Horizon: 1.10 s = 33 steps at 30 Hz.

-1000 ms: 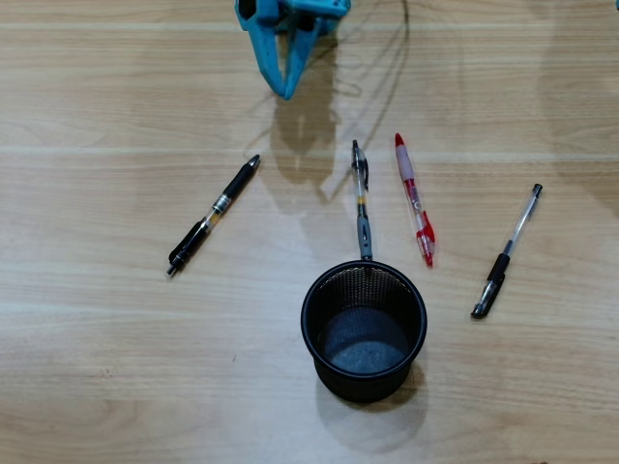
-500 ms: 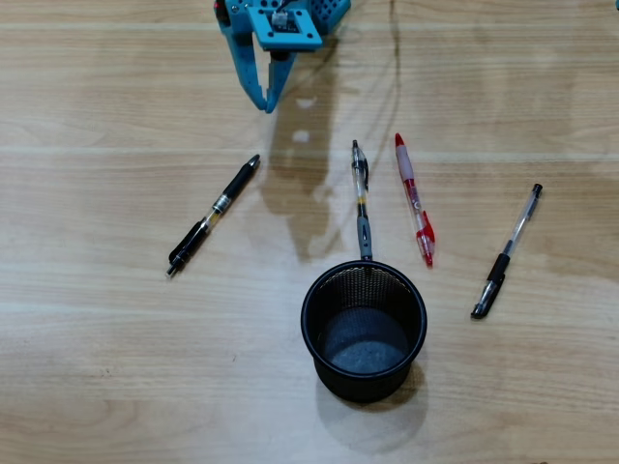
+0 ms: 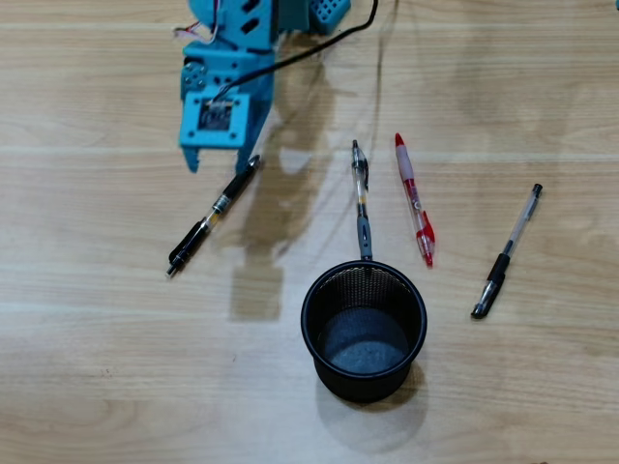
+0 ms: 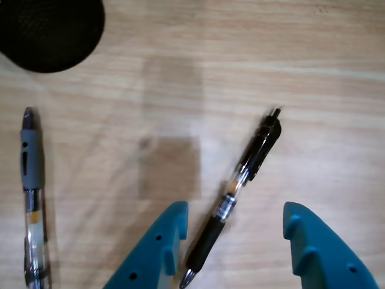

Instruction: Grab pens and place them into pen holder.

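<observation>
Four pens lie on the wooden table. The black pen with a silver band [image 3: 215, 211] lies slanted at the left. My blue gripper [image 3: 222, 162] hangs open over its upper end. In the wrist view the black pen [image 4: 243, 180] has its tip end between the fingers, close to the left finger [image 4: 171, 226] and apart from the right one; my gripper [image 4: 233, 215] holds nothing. The clear pen with grey rubber [image 3: 361, 198] [image 4: 33, 180] points at the black mesh pen holder [image 3: 311, 333] [image 4: 51, 30]. The red-and-white pen [image 3: 414, 200] and the black-capped clear pen [image 3: 507, 253] lie farther right.
A black cable [image 3: 319, 48] runs from the arm toward the top edge of the overhead view. Bare wood surrounds the pens and the holder.
The gripper has travelled from the top centre down and to the left in the overhead view, ending over the black pen's upper end. Pens and holder have not moved.
</observation>
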Each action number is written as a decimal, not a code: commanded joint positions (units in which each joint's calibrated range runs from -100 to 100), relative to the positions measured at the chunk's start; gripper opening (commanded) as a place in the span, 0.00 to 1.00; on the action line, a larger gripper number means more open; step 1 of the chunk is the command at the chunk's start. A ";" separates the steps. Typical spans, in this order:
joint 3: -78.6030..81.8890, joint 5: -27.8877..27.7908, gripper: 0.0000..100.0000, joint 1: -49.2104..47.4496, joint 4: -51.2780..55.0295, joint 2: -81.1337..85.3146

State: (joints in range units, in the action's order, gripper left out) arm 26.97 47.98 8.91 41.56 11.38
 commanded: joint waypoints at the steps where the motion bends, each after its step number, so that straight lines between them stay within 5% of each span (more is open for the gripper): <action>1: -10.68 0.34 0.20 1.74 -1.15 -7.44; 12: -29.87 8.30 0.20 3.12 19.08 -23.83; 33: -31.41 9.45 0.20 4.40 18.53 -36.31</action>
State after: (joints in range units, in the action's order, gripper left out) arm -1.60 57.19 12.43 60.03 -24.81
